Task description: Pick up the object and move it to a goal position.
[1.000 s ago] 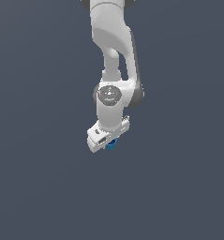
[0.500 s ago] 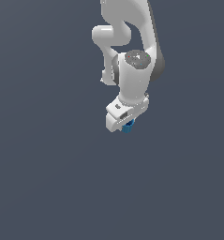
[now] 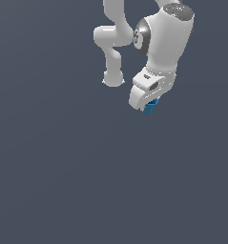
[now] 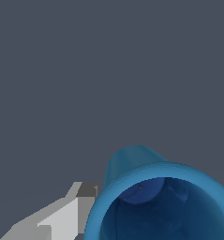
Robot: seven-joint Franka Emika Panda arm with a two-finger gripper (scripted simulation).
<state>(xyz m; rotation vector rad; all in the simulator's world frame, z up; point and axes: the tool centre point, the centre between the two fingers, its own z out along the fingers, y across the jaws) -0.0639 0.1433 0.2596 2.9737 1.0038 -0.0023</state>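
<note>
The bright blue cup-like object (image 3: 150, 106) sticks out below my white gripper (image 3: 147, 101) in the exterior view's upper right, held up in the air. Most of it shows there; the rest is hidden by the gripper body. In the wrist view the object (image 4: 160, 197) fills the lower right, its dark hollow opening facing the camera, with one grey-white finger (image 4: 62, 218) beside it. The gripper is shut on the object.
The white arm (image 3: 158, 38) bends down from the top of the exterior view, its base link (image 3: 113, 76) behind it. All around is plain dark grey background with no other object in view.
The arm has swung toward the exterior view's right and upward, carrying the blue object with it. The grip has stayed closed on the object.
</note>
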